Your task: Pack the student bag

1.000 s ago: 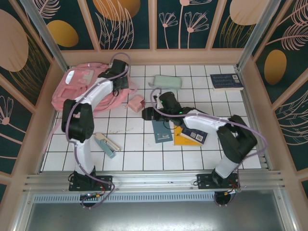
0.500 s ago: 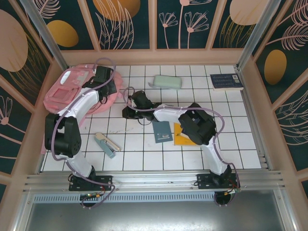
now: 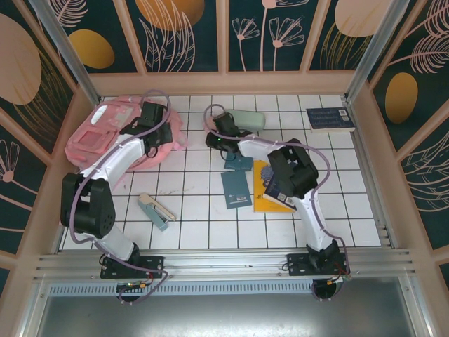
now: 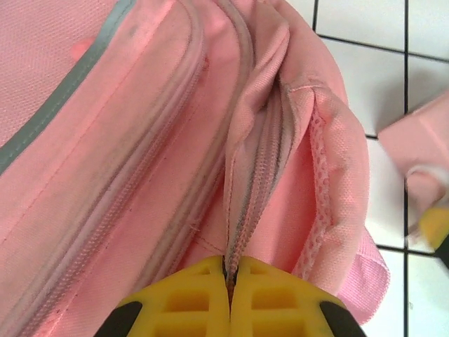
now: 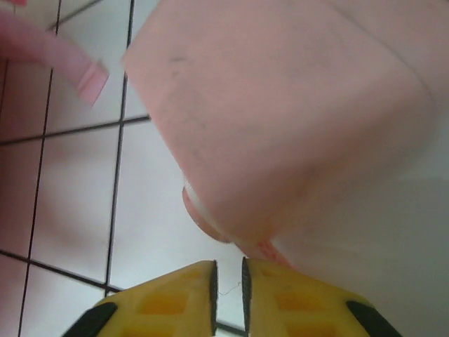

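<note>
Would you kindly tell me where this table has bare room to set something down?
Freest: the right-hand tiles between the dark blue book and the near rail, beside the flat yellow notebook. The near row in front of the teal-and-beige stapler and thin teal notebook is bare too. Crowded: around the mint-green pencil case and large soft pink fabric backpack.

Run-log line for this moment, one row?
left gripper: shut on student bag zipper edge | right gripper: opening near pink box
</note>
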`<state>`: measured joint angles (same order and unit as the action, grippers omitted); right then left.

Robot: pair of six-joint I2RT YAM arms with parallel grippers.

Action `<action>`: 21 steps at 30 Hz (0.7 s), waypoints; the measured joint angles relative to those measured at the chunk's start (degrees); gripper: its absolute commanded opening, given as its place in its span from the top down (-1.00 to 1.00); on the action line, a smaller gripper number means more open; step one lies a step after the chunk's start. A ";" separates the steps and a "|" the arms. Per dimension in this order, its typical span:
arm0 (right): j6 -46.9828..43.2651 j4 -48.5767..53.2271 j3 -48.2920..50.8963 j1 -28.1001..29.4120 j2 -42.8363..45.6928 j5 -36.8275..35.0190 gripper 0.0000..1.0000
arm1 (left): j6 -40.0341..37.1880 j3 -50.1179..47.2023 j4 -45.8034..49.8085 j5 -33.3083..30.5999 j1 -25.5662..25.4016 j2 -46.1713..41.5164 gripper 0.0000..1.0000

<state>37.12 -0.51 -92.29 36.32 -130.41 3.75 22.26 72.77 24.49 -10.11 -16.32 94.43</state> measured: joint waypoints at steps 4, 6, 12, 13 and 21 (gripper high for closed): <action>-1.44 -1.75 9.55 -5.33 5.03 3.17 0.19 | -3.48 1.60 0.48 0.04 -8.66 2.14 1.00; -2.43 -2.21 12.44 -7.76 7.61 5.22 0.06 | -5.25 2.29 1.14 0.68 -13.44 3.39 1.00; -5.33 -3.69 16.76 -11.63 16.09 10.95 -0.32 | -9.94 5.53 3.76 -0.11 -26.88 8.74 1.00; -5.84 -3.87 16.94 -12.07 17.11 12.41 -0.33 | -10.32 5.51 4.09 -0.20 -28.33 9.18 1.00; -9.62 -1.79 16.83 -12.66 17.70 21.51 -0.49 | -7.82 1.46 5.29 -3.58 -29.27 7.76 -0.37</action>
<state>27.51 -2.31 -75.46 23.66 -112.71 25.26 14.44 74.24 29.78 -13.69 -45.58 102.19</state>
